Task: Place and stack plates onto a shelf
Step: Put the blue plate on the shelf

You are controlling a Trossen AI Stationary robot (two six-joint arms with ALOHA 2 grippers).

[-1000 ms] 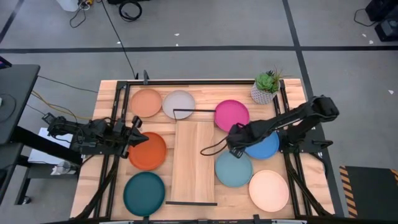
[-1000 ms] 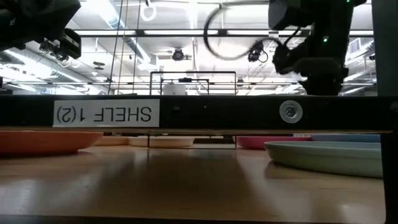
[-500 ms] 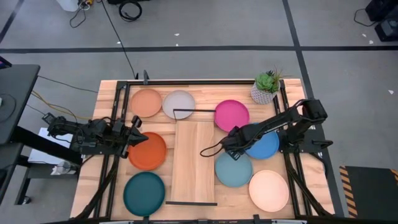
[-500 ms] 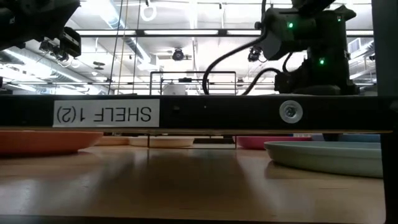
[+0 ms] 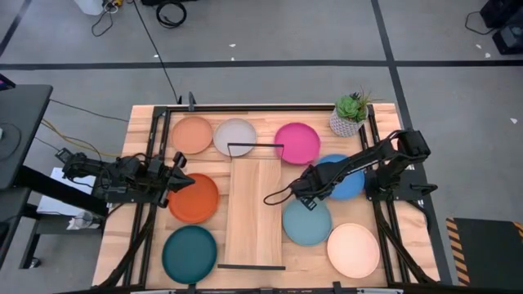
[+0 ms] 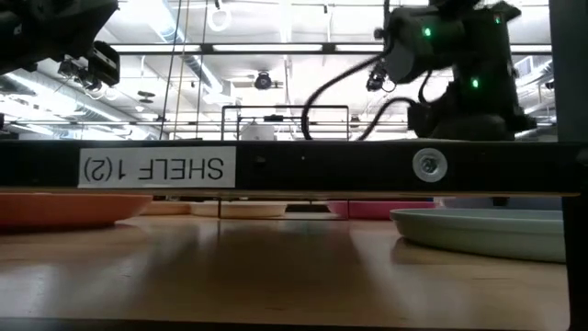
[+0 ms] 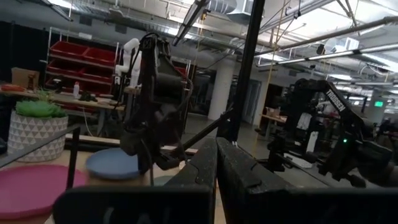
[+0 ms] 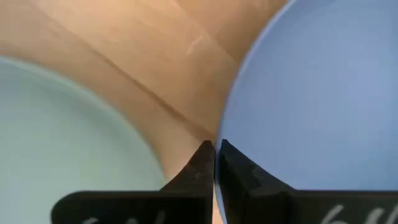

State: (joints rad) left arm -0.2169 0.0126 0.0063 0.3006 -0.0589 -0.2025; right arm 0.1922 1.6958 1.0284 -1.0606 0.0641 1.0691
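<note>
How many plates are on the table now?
8, none on the shelf. Left side: peach, grey, orange, teal. Right side: magenta, blue partly under the right arm, light blue, cream.
</note>
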